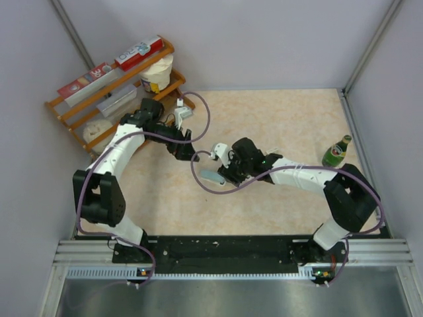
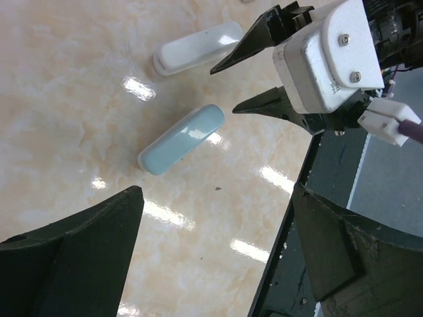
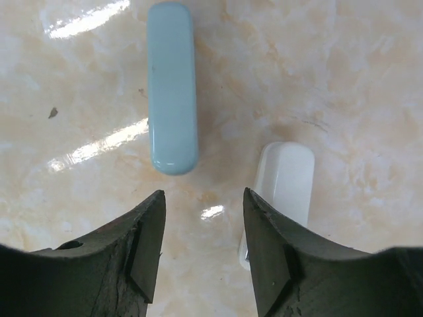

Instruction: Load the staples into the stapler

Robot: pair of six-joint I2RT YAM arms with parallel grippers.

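Note:
Two small staplers lie flat on the marbled tabletop. One is light blue [image 3: 172,86], also seen as the blue stapler [image 2: 182,139] [image 1: 213,177]; the other is the white stapler [image 3: 285,181] [image 2: 198,47]. My right gripper [image 3: 203,195] hovers just short of both, open, with only bare table between its fingers; its right finger overlaps the white stapler's near end. My left gripper [image 2: 217,191] stands wide open and empty a little farther back, looking at both staplers and the right gripper [image 2: 254,76]. The staples are out of view.
A wooden shelf [image 1: 79,109] at the back left holds boxes and a tub. A green bottle [image 1: 337,152] stands at the right by the wall. The black base rail [image 1: 218,247] runs along the near edge. A cable loops across the table's middle.

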